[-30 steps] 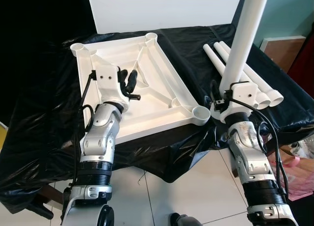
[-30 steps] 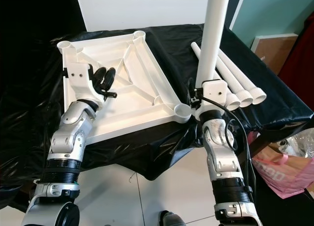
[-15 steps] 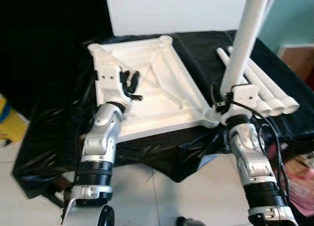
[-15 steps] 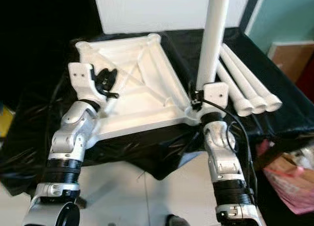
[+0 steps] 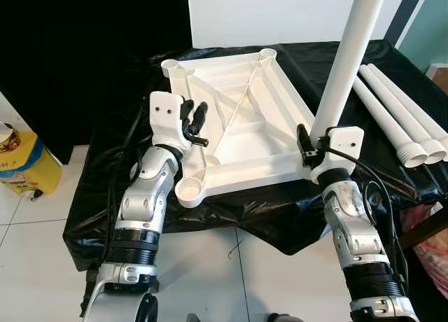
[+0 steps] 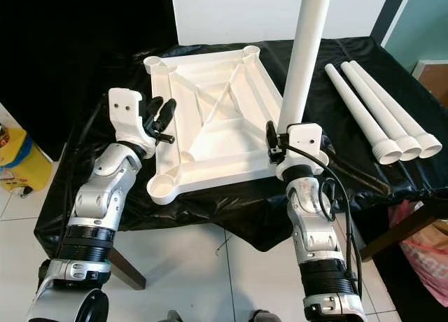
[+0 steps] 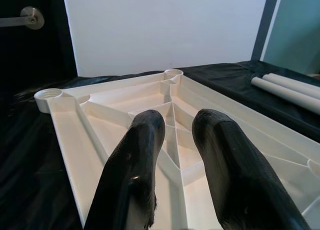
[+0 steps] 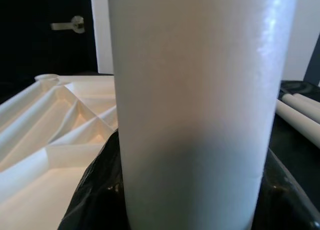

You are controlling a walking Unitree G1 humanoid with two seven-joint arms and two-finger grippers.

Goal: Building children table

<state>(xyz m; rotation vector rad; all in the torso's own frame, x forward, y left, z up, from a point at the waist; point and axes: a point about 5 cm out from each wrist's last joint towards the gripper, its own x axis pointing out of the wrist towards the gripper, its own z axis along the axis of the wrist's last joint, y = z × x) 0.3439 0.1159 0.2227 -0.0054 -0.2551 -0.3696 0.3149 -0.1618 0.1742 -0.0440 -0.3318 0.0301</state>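
Tabletop (image 5: 238, 129), white plastic, lay upside down on the black-covered counter (image 5: 105, 196), ribs facing up, round leg sockets at its corners. Left eye view: left claw (image 5: 192, 122) hovered over the tabletop's left edge, fingers a little apart, grasping nothing. Right claw (image 5: 311, 141) was clenched around the base of a white table leg (image 5: 346, 59), held upright at the tabletop's near right corner; whether the leg end sat in that socket could not be told. Near left corner socket (image 5: 189, 190) lay open at the counter's front edge. Three spare legs (image 5: 402, 122) lay side by side on the counter, well apart to the right of the tabletop. A yellow container (image 5: 21, 169) stood on the tiled floor at the far left.

Right eye view: same layout; the held leg rose past the top of the frame.

Left wrist view: two black fingers (image 7: 135, 175) parted, pointing over the ribbed underside, nothing between them.

Right wrist view: the white leg stood close before the lens, tabletop ribs beside it.
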